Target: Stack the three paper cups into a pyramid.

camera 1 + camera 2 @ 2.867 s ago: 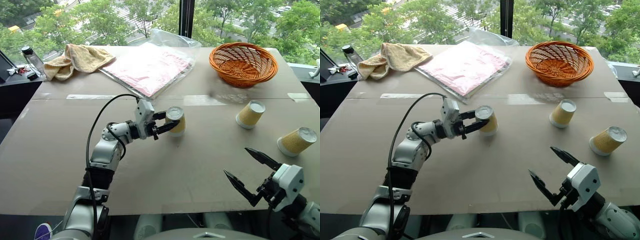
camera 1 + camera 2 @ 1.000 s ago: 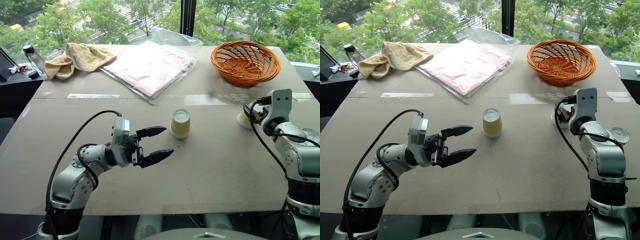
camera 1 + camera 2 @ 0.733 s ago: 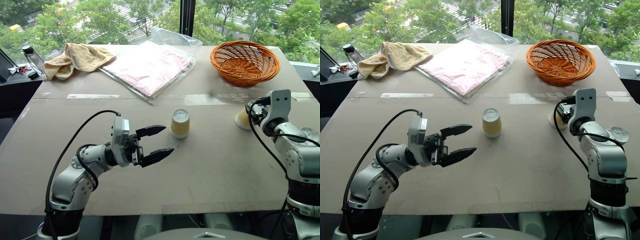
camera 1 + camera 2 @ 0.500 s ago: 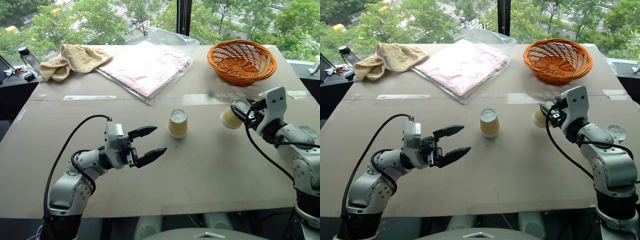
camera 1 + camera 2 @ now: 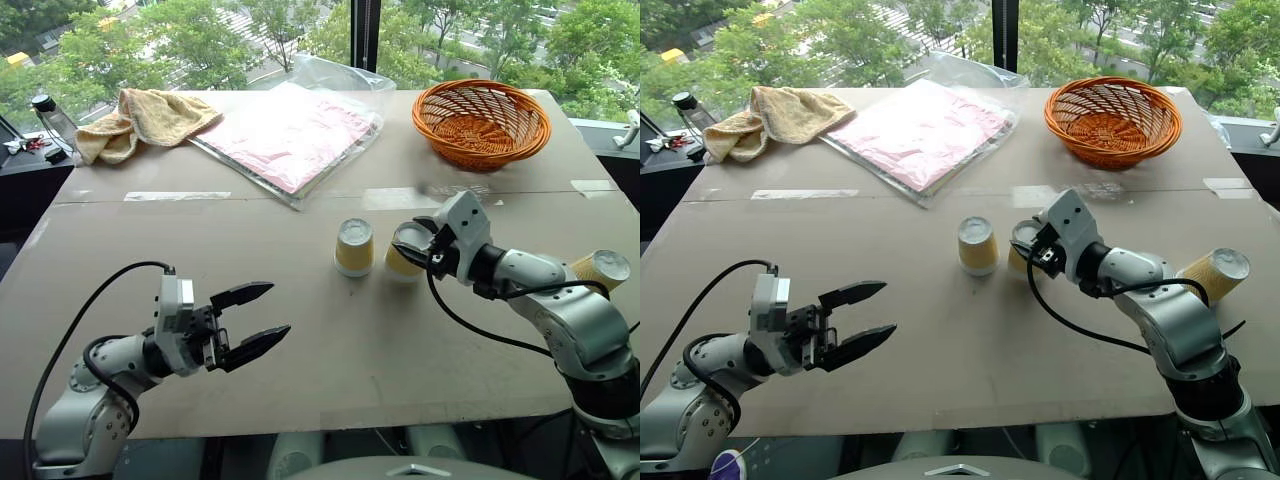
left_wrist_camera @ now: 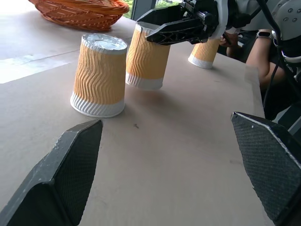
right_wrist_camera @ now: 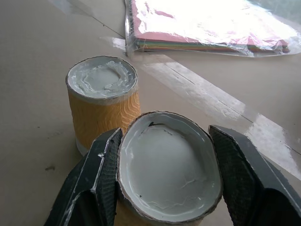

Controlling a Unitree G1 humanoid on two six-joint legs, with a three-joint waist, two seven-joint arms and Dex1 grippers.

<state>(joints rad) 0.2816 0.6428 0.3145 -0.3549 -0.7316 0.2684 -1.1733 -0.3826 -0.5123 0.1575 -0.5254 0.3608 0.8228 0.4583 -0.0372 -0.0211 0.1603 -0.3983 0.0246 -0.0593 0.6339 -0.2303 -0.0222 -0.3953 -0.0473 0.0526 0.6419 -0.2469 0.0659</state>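
The right hand (image 5: 420, 250) is clamped on an upturned paper cup (image 5: 403, 252), squeezing its base oval, and holds it just beside the first cup (image 5: 355, 247), which stands base-up on the table (image 5: 330, 360); the two are close but whether they touch I cannot tell. The third cup (image 5: 602, 268) stands base-up behind this hand's arm, well apart, its long axis roughly upright. The left hand (image 5: 243, 320) hangs wide open and empty, nearer the table's front edge. The orange woven basket (image 5: 481, 122) and bagged coloured paper (image 5: 290, 135) sit beyond, out of the way.
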